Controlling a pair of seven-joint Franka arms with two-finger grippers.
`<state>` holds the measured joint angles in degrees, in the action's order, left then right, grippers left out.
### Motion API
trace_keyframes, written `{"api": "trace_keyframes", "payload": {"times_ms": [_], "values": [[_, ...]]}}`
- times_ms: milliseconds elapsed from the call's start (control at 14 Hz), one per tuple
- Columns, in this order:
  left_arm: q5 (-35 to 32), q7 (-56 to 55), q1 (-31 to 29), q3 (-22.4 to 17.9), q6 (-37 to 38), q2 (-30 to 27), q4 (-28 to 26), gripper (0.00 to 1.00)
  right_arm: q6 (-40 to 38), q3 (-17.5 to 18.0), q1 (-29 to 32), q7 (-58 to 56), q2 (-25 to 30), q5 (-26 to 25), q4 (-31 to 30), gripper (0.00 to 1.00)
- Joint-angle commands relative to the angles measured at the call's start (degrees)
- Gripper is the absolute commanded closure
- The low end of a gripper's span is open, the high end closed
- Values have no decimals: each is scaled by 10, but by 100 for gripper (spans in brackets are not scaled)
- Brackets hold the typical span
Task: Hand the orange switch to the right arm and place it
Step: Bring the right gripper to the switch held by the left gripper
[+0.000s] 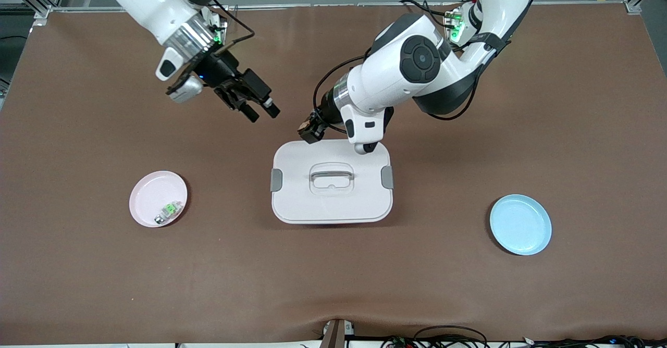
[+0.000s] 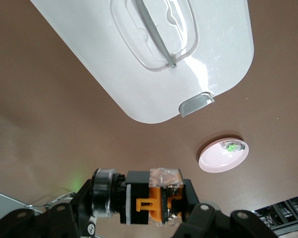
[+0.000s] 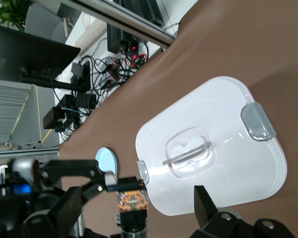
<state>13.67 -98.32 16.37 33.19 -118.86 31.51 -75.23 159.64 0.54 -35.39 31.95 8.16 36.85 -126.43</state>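
Note:
The orange switch (image 1: 307, 127) is a small black block with an orange middle. My left gripper (image 1: 311, 131) is shut on it and holds it in the air near the edge of the white box's lid (image 1: 331, 204). In the left wrist view the switch (image 2: 150, 198) lies crosswise between the fingers (image 2: 201, 213). My right gripper (image 1: 262, 110) is open and empty, over bare table toward the right arm's end, pointing at the switch with a gap between them. In the right wrist view the switch (image 3: 132, 200) shows ahead between the spread fingers (image 3: 204, 204).
The white lidded box with a handle (image 1: 332, 173) and grey clips sits mid-table. A pink plate (image 1: 148, 194) holding a green-and-white part (image 1: 169, 211) lies toward the right arm's end. An empty blue plate (image 1: 520, 224) lies toward the left arm's end.

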Motion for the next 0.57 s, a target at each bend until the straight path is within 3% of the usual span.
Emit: {"api": "trace_keyframes", "payload": {"times_ms": [0, 499], "values": [[9, -6, 2, -1, -4, 3, 11, 100, 27, -6, -23, -11, -14, 1, -5, 0], [9, -6, 0, -2, -5, 3, 11, 100, 103, -4, -59, 15, -72, 11, 7, 0]]}}
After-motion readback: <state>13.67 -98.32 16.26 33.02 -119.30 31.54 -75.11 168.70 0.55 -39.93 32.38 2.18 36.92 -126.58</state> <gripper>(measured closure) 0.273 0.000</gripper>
